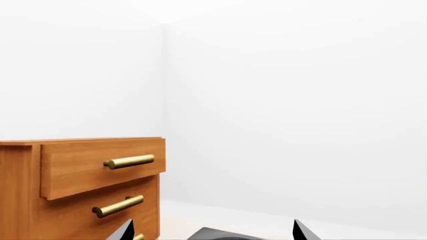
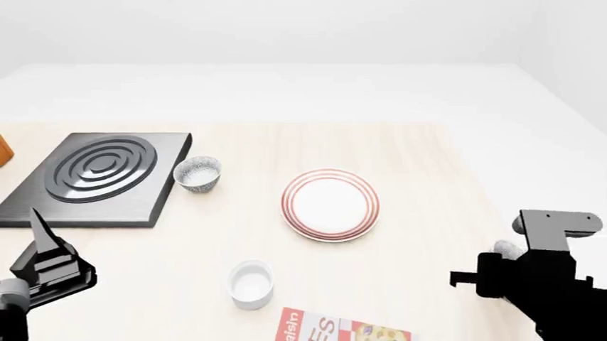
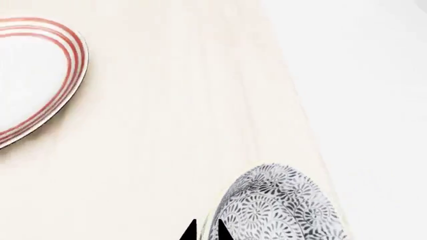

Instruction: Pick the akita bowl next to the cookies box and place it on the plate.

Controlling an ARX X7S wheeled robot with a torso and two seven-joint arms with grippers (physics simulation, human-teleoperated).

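My right gripper (image 3: pixel 205 234) is shut on the rim of the akita bowl (image 3: pixel 280 205), whose grey-and-white patterned inside faces the wrist camera near the table's right edge. In the head view only a small grey part of this bowl (image 2: pixel 504 249) shows, behind the right gripper (image 2: pixel 488 275). The plate (image 2: pixel 330 204), white with red rings, lies in the middle of the table, to the left of the held bowl; its rim (image 3: pixel 67 85) also shows in the right wrist view. The cookies box (image 2: pixel 342 331) lies at the near edge. My left gripper (image 1: pixel 213 234) is open and holds nothing.
A second patterned bowl (image 2: pixel 198 173) stands beside a black stove plate (image 2: pixel 95 176) at the left. A plain white cup (image 2: pixel 251 284) sits near the cookies box. A wooden drawer cabinet (image 1: pixel 87 185) with brass handles shows in the left wrist view.
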